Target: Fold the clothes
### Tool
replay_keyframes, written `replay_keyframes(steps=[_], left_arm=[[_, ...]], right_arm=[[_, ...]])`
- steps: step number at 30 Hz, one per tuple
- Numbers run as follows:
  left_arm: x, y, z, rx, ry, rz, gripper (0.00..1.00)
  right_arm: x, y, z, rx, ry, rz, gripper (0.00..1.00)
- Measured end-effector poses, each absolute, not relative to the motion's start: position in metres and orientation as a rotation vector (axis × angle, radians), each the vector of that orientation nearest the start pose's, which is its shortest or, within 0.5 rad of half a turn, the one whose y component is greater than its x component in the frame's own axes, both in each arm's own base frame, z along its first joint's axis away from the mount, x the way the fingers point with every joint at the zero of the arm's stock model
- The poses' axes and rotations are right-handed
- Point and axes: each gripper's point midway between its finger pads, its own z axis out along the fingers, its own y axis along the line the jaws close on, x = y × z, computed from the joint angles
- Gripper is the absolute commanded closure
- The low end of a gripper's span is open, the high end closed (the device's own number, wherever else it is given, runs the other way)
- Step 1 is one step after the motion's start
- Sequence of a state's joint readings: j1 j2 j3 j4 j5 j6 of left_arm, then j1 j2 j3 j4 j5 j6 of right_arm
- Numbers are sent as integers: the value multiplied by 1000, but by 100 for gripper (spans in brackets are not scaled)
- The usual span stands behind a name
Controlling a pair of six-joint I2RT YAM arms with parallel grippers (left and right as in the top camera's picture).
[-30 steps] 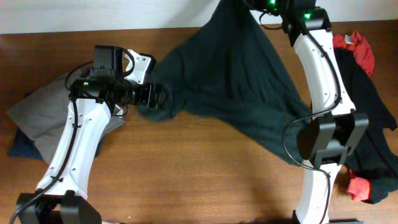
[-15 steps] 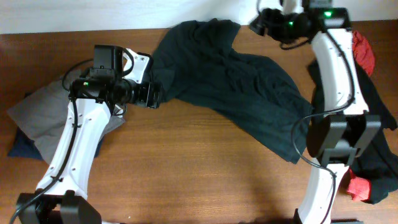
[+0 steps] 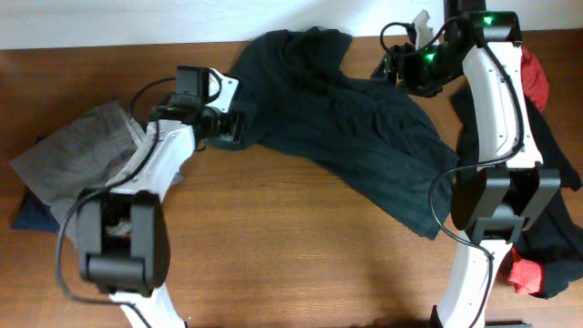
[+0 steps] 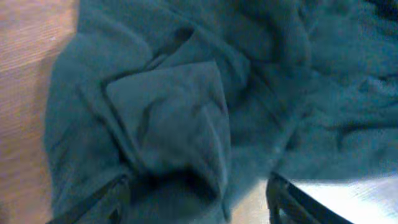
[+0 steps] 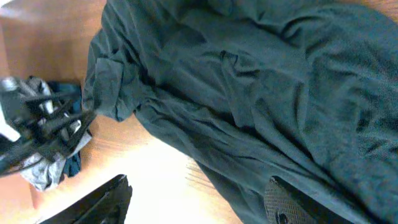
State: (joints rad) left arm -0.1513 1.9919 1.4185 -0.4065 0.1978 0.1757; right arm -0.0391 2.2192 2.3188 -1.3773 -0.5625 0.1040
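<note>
The clothes' large dark green T-shirt lies crumpled across the table, running from the back middle to the front right. My left gripper sits at the shirt's left edge. In the left wrist view its jaws stand wide apart, with a bunched fold of the shirt between and ahead of them. My right gripper hovers over the shirt's back right part, open and holding nothing. In the right wrist view the right gripper looks down on the shirt and bare wood.
A grey garment lies at the left over a navy one. A black garment and red fabric are piled at the right, and more red cloth lies near the front right. The table's back edge meets a white wall.
My right gripper has let go of the shirt, which dropped from its raised peak onto the table. The left arm lowered its gripper toward the shirt's left edge.
</note>
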Motion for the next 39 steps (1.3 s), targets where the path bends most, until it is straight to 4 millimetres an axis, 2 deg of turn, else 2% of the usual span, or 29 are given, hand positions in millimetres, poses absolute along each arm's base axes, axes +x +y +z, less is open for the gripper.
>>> replay_keyframes(steps=[1, 2, 5, 7, 11, 13, 17, 21, 23, 26, 31, 35, 39], left_arm=[[492, -111, 64, 492, 2495, -240, 40], [494, -112, 56, 500, 2501, -234, 50], [492, -114, 42, 506, 2527, -224, 91], [490, -113, 39, 504, 2543, -204, 100], [478, -92, 39, 453, 2639, -62, 100], [469, -74, 50, 421, 2679, 51, 100], [459, -36, 105, 324, 2648, 251, 100], [444, 5, 164, 183, 2584, 347, 99], [438, 19, 178, 137, 2575, 370, 98], [430, 31, 180, 100, 2602, 394, 97], [424, 31, 173, 107, 2637, 397, 95], [422, 31, 172, 107, 2646, 398, 85], [422, 31, 172, 105, 2647, 397, 82]], right_arm=[[483, 73, 198, 78, 2764, 810, 27], [482, 73, 197, 78, 2767, 810, 27], [480, 73, 197, 80, 2775, 812, 27], [479, 72, 196, 82, 2784, 808, 26], [472, 65, 190, 101, 2831, 742, 25], [466, 59, 185, 121, 2873, 688, 21], [451, 42, 174, 168, 2967, 538, 18], [437, 28, 158, 222, 3054, 416, 16], [431, 24, 148, 253, 3092, 381, 16], [419, 18, 129, 315, 3158, 341, 20], [395, 6, 101, 439, 3265, 312, 24], [375, -5, 83, 517, 3335, 306, 24], [366, -10, 69, 548, 3365, 296, 24]])
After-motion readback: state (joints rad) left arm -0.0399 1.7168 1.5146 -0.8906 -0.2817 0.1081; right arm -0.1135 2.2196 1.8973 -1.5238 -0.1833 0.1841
